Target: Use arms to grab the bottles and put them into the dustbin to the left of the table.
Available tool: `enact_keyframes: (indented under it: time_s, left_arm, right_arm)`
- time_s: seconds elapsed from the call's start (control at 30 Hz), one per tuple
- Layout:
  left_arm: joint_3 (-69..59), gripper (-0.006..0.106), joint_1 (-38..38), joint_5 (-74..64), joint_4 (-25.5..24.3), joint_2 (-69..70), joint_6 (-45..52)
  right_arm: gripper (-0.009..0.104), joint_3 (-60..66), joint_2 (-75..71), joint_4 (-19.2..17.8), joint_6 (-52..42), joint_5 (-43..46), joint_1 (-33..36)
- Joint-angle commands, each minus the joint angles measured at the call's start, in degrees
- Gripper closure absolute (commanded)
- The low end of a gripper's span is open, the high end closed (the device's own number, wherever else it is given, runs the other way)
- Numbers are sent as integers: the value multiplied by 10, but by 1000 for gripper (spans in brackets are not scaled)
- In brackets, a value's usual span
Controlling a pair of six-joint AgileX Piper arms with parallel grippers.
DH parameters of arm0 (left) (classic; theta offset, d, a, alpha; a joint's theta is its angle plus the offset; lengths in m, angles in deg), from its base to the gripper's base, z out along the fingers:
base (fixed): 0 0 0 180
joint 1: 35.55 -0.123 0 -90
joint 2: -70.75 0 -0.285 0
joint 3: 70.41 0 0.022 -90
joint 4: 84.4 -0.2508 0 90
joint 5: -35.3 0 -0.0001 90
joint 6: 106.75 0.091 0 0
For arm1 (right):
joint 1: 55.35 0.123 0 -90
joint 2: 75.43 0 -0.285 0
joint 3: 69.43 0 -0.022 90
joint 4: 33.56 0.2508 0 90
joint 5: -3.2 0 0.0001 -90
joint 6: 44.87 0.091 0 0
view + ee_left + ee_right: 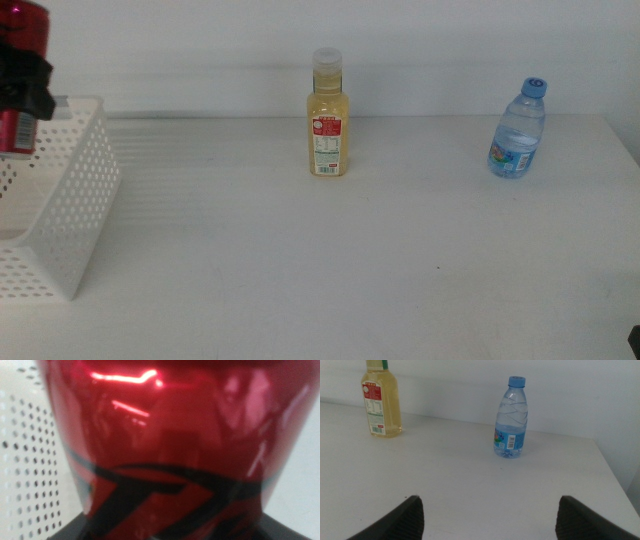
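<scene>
Now the left gripper [25, 85] jaws clamp the red soda can [165, 445] above the dustbin [70, 200].

The left gripper [22, 88] is a blocky matte black shape. The right gripper [487, 520] shows two dark, rounded jaws with a soft, dull finish, set wide apart.

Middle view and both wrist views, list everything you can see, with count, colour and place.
Yellow-liquid bottle: one, yellow with clear cap, upright at table's back centre.
Water bottle: one, clear with blue cap, upright at back right.
Soda can: one, red, held above the dustbin.
Dustbin: one, white perforated, at the left edge.
Table: one, white.
Left gripper: one, black, clamped on the can.
Right gripper: one, dark, jaws apart, low over the table.
</scene>
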State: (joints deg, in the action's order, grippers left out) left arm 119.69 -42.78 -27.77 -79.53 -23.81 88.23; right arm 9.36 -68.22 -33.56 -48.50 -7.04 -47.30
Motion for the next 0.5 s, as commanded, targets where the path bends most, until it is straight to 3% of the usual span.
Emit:
enact_keyframes:
  time_s: [0.0, 0.47]
  left_arm:
    - [37, 105, -20, 11, 16, 13, 12]
    - [47, 105, -131, 11, 10, -82, 33]
  right_arm:
    - [18, -4, -15, 0, -9, 44, -3]
    - [18, -4, -15, 0, -9, 44, -3]
